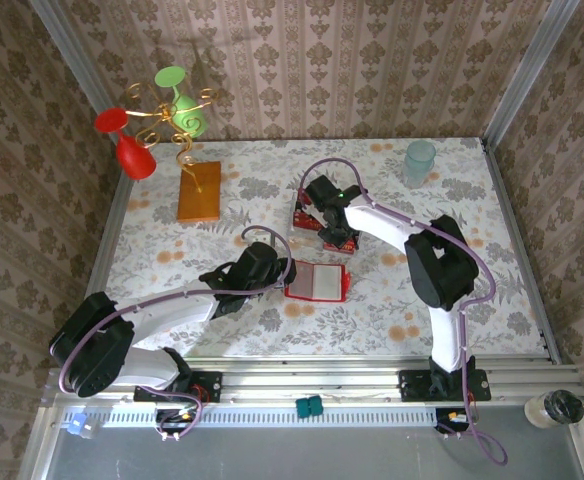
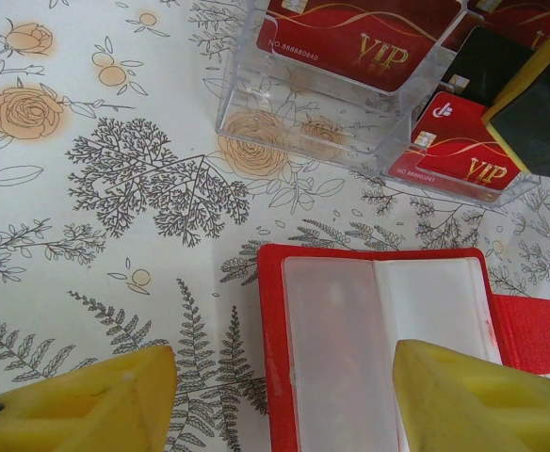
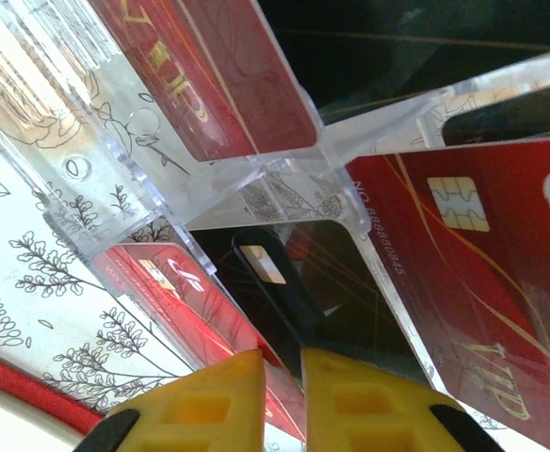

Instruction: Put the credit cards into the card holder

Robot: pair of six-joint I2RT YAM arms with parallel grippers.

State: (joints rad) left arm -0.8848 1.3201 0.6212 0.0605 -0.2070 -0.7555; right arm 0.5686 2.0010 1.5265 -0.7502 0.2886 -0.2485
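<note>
The card holder (image 2: 379, 320) lies open on the flowered tablecloth, red with pale clear pockets; in the top view the card holder (image 1: 318, 283) sits at mid-table. My left gripper (image 2: 283, 363) is open just above it, its yellow fingers (image 2: 87, 405) astride the left pocket. Behind it a clear acrylic stand (image 2: 284, 104) holds red VIP credit cards (image 2: 369, 42). My right gripper (image 3: 283, 363) reaches into that stand (image 3: 284, 179), fingers still closing at a credit card (image 3: 267, 268). Further cards (image 3: 473, 282) lean beside it. In the top view the right gripper (image 1: 334, 232) is at the stand.
An orange-brown slab (image 1: 199, 190) lies at the back left under a gold rack with a red glass (image 1: 132, 150) and a green glass (image 1: 184, 110). A pale cup (image 1: 419, 160) stands at the back right. A small jar (image 1: 554, 408) sits off the table, front right.
</note>
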